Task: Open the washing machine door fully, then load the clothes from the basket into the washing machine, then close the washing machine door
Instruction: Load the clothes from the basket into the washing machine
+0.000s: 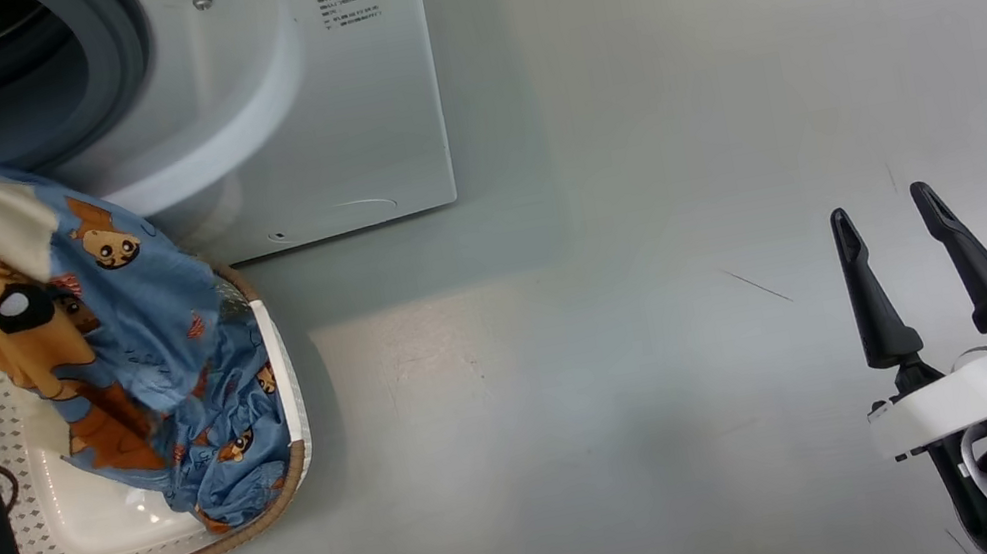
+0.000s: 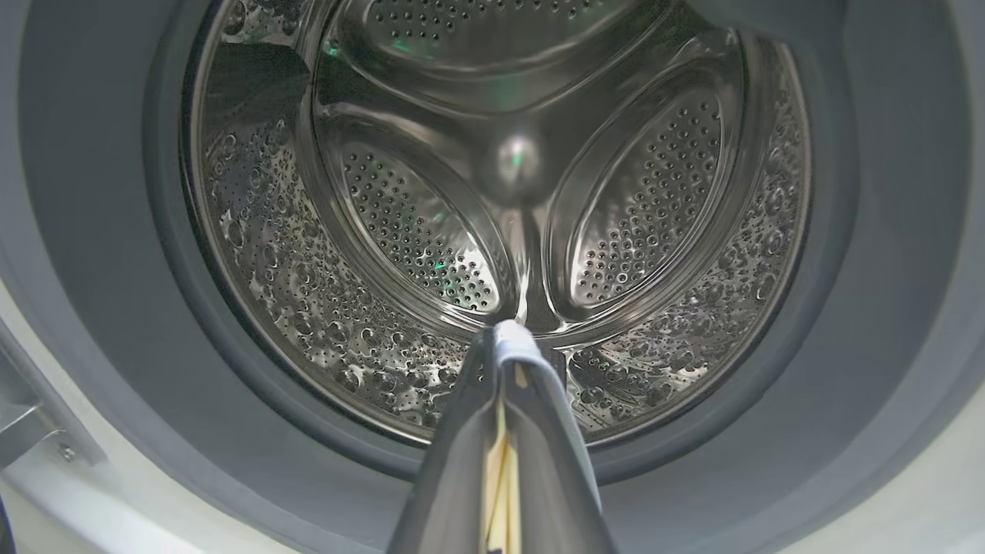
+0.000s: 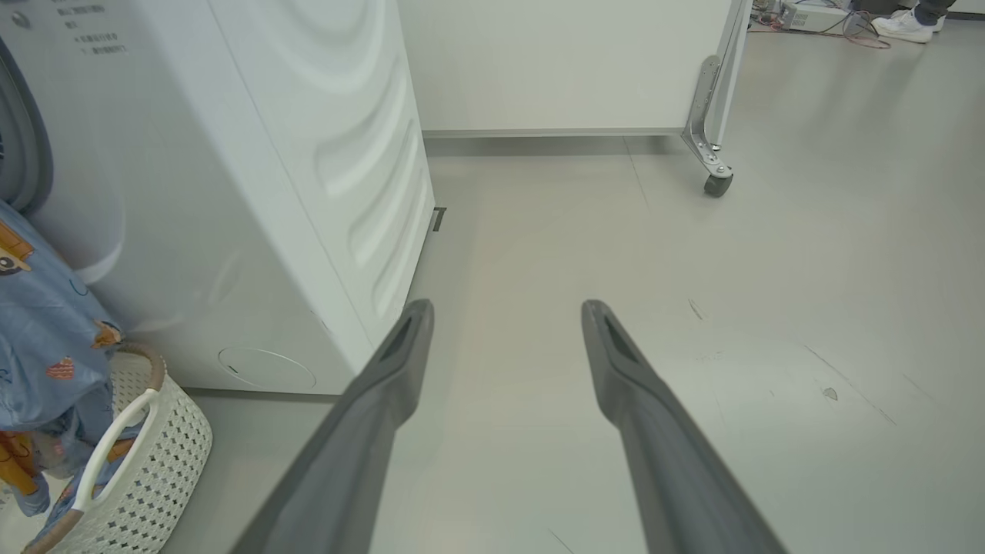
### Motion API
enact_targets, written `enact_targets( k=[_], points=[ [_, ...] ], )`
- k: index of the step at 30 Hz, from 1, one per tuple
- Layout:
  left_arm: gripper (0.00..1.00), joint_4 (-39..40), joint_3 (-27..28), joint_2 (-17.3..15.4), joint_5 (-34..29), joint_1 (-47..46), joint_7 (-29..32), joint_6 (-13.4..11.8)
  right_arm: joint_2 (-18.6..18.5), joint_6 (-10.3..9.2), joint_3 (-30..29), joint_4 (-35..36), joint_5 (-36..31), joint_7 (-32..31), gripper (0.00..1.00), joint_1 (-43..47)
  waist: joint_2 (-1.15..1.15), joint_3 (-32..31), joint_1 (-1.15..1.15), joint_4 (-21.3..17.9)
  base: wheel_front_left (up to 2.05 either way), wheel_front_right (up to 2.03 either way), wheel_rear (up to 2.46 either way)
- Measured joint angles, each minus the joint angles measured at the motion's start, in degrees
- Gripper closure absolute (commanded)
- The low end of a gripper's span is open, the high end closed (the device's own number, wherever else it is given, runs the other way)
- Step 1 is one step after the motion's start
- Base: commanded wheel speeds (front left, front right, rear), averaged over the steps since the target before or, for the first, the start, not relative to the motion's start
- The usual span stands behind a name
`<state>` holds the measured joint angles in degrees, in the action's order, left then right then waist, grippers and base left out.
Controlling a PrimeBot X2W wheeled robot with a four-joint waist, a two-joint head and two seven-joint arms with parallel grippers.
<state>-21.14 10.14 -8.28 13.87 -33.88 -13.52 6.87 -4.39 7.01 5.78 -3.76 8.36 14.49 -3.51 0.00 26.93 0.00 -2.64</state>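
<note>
Hanging from the left claw (image 2: 512, 338), the clothes (image 1: 145, 318) drape from the upper left of the head view down into the basket (image 1: 289, 394), with their lower folds lying inside its rim. The claw is pinched tight on them. In the left wrist view a thin fold of pale blue wraps over its tip, and a strip of cream shows between the fingers (image 2: 458, 462). It points straight into the washer (image 1: 378, 84), whose drum (image 2: 415, 223) looks bare of laundry. The right claw (image 1: 880, 204) hangs over the floor (image 1: 618, 346), well apart from the basket, spread wide and holding nothing.

The cloth looks light, limp and not slippery, so one pinch on a bunched fold should carry the lot, and nothing here can break. The trouble is the trailing tail, which may catch on the basket rim or drag across the gasket (image 2: 100, 231). A hold nearer the middle of the bundle would leave less hanging. The release probably belongs deep in the drum, so no hem lies over the gasket.
</note>
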Motion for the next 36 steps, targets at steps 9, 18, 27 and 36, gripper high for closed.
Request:
enact_targets(
  k=[9, 18, 27, 36],
  points=[
    [1.00, -3.81, 0.11, -2.15, -0.32, -7.92, 4.08, 0.00, 0.16, 0.00, -0.29, -0.25, 0.11, 0.00, 0.00, -0.32, 0.00, 2.56, 0.00, -1.48, 0.00, 0.00, 0.00],
    [1.00, -8.43, -0.16, -5.68, -0.65, -16.24, 11.14, -0.02, 0.43, 0.00, 0.36, 0.00, 0.19, 0.00, 0.00, -1.39, 0.00, 6.61, 0.00, -2.34, 0.00, 0.00, 0.00],
    [1.00, -12.49, 0.29, -7.76, -0.38, -22.63, 17.63, -0.10, 0.68, 0.00, 0.10, 0.71, 0.76, 0.00, 0.00, -2.20, 0.00, 11.50, 0.01, -3.49, 0.00, 0.00, 0.00],
    [1.00, -15.13, -1.31, -7.79, -0.14, -28.39, 21.07, -0.09, 0.81, 0.00, -0.30, 1.14, 1.23, 0.00, 0.00, -2.23, 0.00, 15.83, 0.01, -3.77, 0.00, 0.00, 0.00]
  ],
)
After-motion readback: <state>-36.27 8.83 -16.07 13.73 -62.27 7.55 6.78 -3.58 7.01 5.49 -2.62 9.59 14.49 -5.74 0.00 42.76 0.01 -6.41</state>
